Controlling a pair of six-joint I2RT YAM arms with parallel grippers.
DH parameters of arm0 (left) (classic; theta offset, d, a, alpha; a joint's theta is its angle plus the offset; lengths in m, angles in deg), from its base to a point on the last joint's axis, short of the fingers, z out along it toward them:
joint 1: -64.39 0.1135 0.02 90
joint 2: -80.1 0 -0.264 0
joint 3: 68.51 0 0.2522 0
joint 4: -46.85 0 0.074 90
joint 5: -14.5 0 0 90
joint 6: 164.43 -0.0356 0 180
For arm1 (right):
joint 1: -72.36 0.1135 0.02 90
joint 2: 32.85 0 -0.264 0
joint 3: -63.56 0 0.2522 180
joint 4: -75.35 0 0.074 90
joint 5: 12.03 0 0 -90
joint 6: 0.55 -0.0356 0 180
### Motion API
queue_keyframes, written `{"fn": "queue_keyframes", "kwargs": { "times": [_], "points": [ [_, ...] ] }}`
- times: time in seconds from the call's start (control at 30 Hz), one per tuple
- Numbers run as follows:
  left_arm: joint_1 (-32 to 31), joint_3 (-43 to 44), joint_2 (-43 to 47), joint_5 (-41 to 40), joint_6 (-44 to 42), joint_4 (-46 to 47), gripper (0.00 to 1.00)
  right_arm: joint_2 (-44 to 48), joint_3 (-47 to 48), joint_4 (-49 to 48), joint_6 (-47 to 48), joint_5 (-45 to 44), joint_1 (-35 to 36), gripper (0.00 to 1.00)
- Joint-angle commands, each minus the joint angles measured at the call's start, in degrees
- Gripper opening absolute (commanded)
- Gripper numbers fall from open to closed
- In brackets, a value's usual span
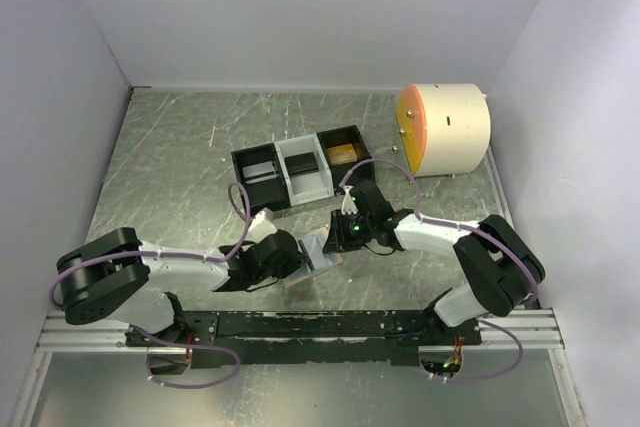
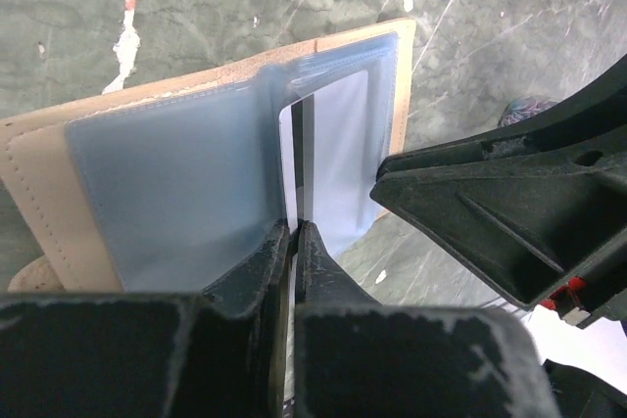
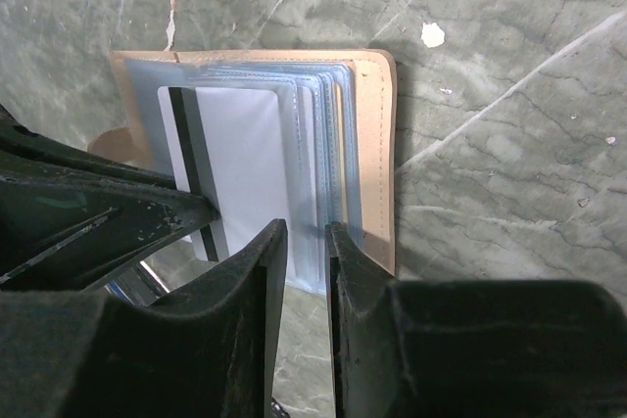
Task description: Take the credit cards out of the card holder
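Centrally, close to the near edge of the worktop (image 1: 180, 147): the card holder (image 1: 318, 250), spread open, tan border around pale blue sleeves, flanked on either side by an arm. At one side of it, the left gripper (image 2: 296, 227), fingers pressed almost together with the striped edge of a pale card between them. Reaching in from the opposite side, the right gripper (image 3: 307, 232), nearly closed, a narrow slit left between the fingers, with sleeve edges and the corner of a pale credit card (image 3: 245, 163) running toward that slit; impossible to tell whether pinching card, sleeve or neither. Said card, white-grey with a dark stripe, tucked inside a slot. Farther back, well apart, a three-compartment tray (image 1: 310, 185), with a gold card (image 1: 343, 154) in its right-hand bay.
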Motion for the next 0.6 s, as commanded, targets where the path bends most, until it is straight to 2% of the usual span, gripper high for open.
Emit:
{"fn": "queue_keyframes", "kwargs": {
  "times": [0.0,0.27,0.47,0.57],
  "points": [
    [-0.7,0.5,1.4,-3.3,0.4,-10.7,0.1,-0.2,0.3,2.2,0.6,-1.5,0.2,0.24],
    [-1.2,0.8,2.5,-4.1,0.6,-14.1,0.16,0.8,0.9,3.2,0.8,-1.9,0.2,0.24],
    [-1.5,0.4,4.5,-4.7,0.5,-15.0,0.16,0.7,1.4,3.5,0.7,-1.8,0.2,0.24],
    [-1.6,-0.7,6.3,-5.1,0.1,-14.2,0.22,0.7,1.8,3.8,0.8,-1.7,0.2,0.24]
  ]
}}
